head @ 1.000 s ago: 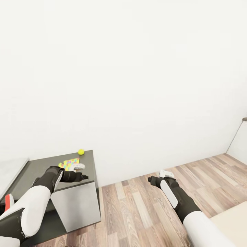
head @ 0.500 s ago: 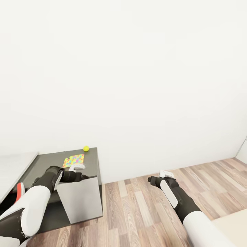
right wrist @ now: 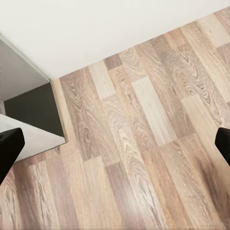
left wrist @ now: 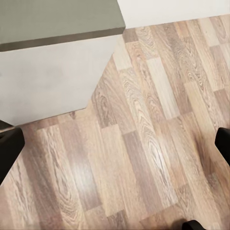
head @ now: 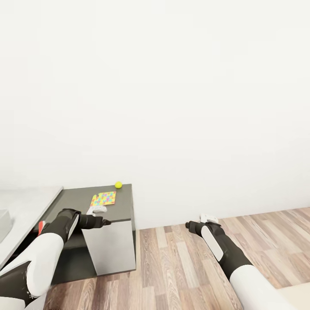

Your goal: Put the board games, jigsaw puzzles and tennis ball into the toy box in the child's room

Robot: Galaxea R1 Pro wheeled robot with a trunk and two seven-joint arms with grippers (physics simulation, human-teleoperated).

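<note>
A jigsaw puzzle (head: pixel 103 199) lies flat on the dark grey section of the table (head: pixel 77 202), with the tennis ball (head: pixel 118 184) just beyond it near the white wall (head: pixel 172 86). A pale grey tabletop (head: pixel 26 206) joins at the far left, where the edge of a grey bin (head: pixel 3 219) shows. The left gripper (head: pixel 105 222) hangs in front of the table's corner, the right gripper (head: pixel 188 225) over the plank floor (head: pixel 181 262); both have fingers spread wide and hold nothing.
</note>
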